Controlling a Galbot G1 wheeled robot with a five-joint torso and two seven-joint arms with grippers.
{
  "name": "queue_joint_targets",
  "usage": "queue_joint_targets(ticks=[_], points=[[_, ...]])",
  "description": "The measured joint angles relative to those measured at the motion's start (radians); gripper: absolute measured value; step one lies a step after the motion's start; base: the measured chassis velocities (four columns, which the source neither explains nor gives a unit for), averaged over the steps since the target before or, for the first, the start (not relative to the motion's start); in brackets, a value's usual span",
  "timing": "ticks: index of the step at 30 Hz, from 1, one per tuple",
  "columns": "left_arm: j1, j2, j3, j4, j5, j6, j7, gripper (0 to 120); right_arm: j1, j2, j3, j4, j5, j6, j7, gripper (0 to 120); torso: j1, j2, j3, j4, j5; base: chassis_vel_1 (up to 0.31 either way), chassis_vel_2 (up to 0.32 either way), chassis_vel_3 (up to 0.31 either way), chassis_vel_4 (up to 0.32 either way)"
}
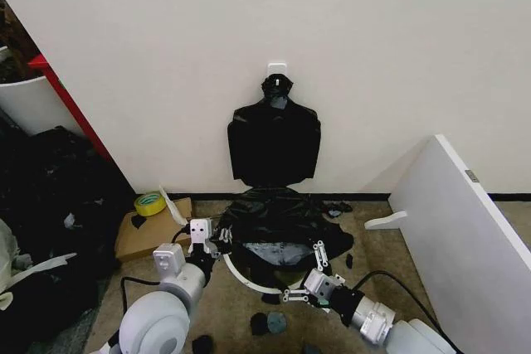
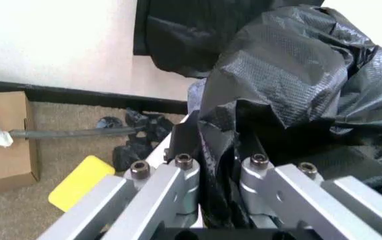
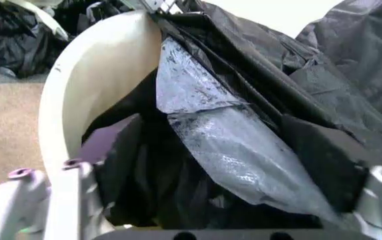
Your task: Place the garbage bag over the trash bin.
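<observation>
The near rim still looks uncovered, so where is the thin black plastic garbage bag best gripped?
Probably the loose crumpled edge of the glossy black garbage bag lying inside the round white trash bin, approached from the robot's side above the rim, since the film bunches there.

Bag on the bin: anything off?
Yes. The bag covers only the bin's far side; the near white rim is bare. The left gripper pinches a fold, the right gripper is at the rim. Black scraps litter the carpet.
</observation>
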Motion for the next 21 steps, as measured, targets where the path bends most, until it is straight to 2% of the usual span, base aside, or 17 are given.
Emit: queue_joint_targets(ticks=[4, 5, 8, 9, 11, 13, 17, 21], points=[[-0.005, -0.002, 0.001, 0.006, -0.002, -0.001, 0.0, 5, -0.004, 0.001, 0.005, -0.017, -0.031, 0.047, 0.031, 60, 0.0, 0.0, 0.0, 0.0, 0.0, 0.0, 0.0, 0.0, 0.0], [-0.005, -0.002, 0.001, 0.006, -0.002, -0.001, 0.0, 5, -0.004, 0.001, 0.005, -0.017, -0.031, 0.047, 0.031, 60, 0.0, 0.0, 0.0, 0.0, 0.0, 0.0, 0.0, 0.0, 0.0], [-0.005, -0.003, 0.003, 0.007, -0.003, -0.001, 0.0, 5, -0.007, 0.003, 0.007, -0.023, -0.055, 0.065, 0.052, 46, 0.0, 0.0, 0.0, 0.0001, 0.0001, 0.0, 0.0, 0.0, 0.0], [-0.005, -0.003, 0.004, 0.008, -0.004, -0.001, 0.0, 5, -0.007, 0.003, 0.007, -0.023, -0.057, 0.068, 0.055, 46, 0.0, 0.0, 0.0, 0.0, 0.0, 0.0, 0.0, 0.0, 0.0], [-0.005, -0.003, 0.004, 0.008, -0.004, -0.001, 0.0, 5, -0.008, 0.002, 0.008, -0.023, -0.065, 0.072, 0.06, 34, 0.0, 0.0, 0.0, 0.0001, 0.0, 0.0, 0.0, 0.0, 0.0], [-0.005, -0.004, 0.004, 0.008, -0.004, -0.001, 0.0, 5, -0.008, 0.002, 0.008, -0.023, -0.067, 0.074, 0.062, 32, 0.0, 0.0, 0.0, 0.0001, 0.0, 0.0, 0.0, 0.0, 0.0], [-0.003, -0.007, 0.004, 0.007, -0.009, -0.002, -0.005, 5, -0.008, 0.002, 0.001, -0.023, -0.091, 0.092, 0.069, 11, 0.0, 0.0, 0.0, 0.0001, 0.0001, 0.0, 0.0, 0.0, 0.0], [-0.004, -0.012, 0.002, 0.006, -0.027, 0.0, -0.013, 5, -0.014, 0.001, -0.003, -0.025, -0.106, 0.116, 0.073, 1, 0.0, 0.0, 0.0, 0.0001, 0.0001, 0.0, 0.0, 0.0, 0.0]])
